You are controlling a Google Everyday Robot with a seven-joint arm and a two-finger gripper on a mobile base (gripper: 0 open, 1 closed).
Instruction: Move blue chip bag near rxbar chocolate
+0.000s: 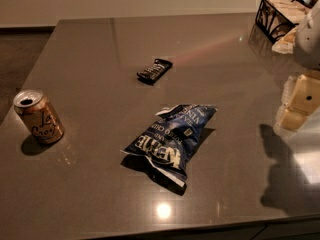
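In the camera view, the blue chip bag [172,139] is seen lying flat and crumpled on the surface [90,49], its white lettering upside down to the camera. The rxbar chocolate [154,70] is found beyond the bag, toward the far edge of the surface. A clear stretch of bare surface is left between the two, so they are apart and cannot be called near.

The claw [298,104] is seen at the picture's right edge, to the side of the bag and well apart from it. It is fully open. Nothing of the task is held by it, since the bag rests untouched on the surface.

A gold can [39,116] stands upright well off to the other side of the bag, and a wire basket [280,14] is placed far beyond the bag at the surface's back corner.

The task is judged to be at its start. The bag is not yet grasped, and the approach, the grasp, the carry toward the bar and the release are all left to be done.
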